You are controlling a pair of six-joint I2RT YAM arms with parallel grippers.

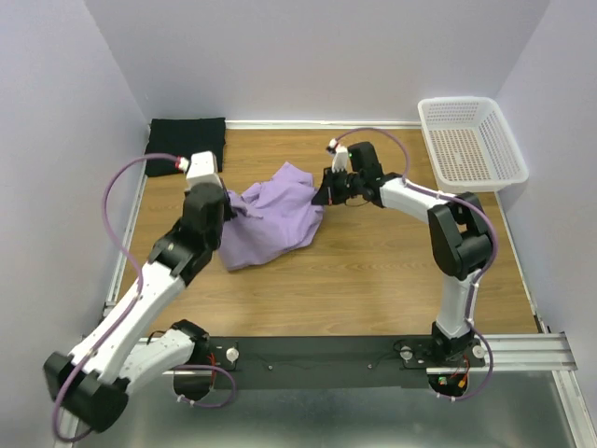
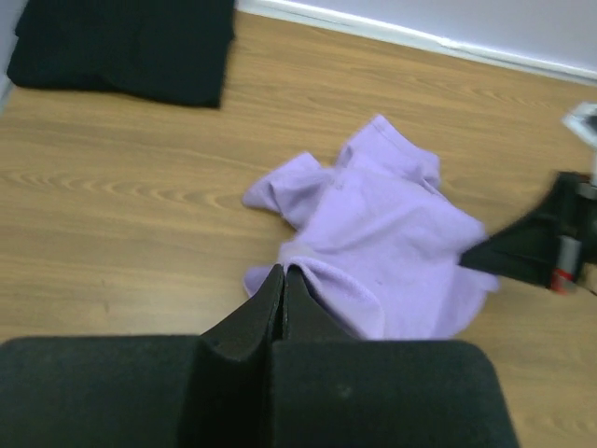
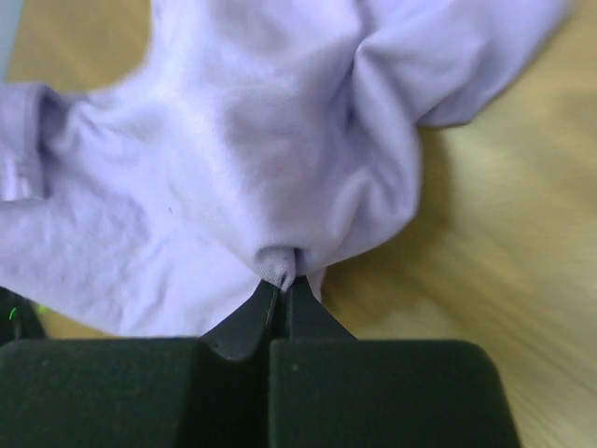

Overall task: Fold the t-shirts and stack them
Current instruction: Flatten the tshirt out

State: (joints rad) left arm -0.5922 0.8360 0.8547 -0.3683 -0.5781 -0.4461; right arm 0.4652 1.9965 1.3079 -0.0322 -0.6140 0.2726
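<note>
Basket [image 1: 466,145] stands apart from lavender shirt [image 1: 275,217] and black shirt [image 1: 187,135].

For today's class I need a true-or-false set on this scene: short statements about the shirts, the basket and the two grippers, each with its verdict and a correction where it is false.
1. The left gripper and the right gripper are both shut on the lavender shirt. True.
2. The lavender shirt lies neatly folded. False: it is crumpled in a loose heap on the table.
3. The black shirt lies in the white basket. False: it lies on the table at the far left corner, and the basket stands at the far right.
4. The two shirts are apart, not stacked. True.
</note>
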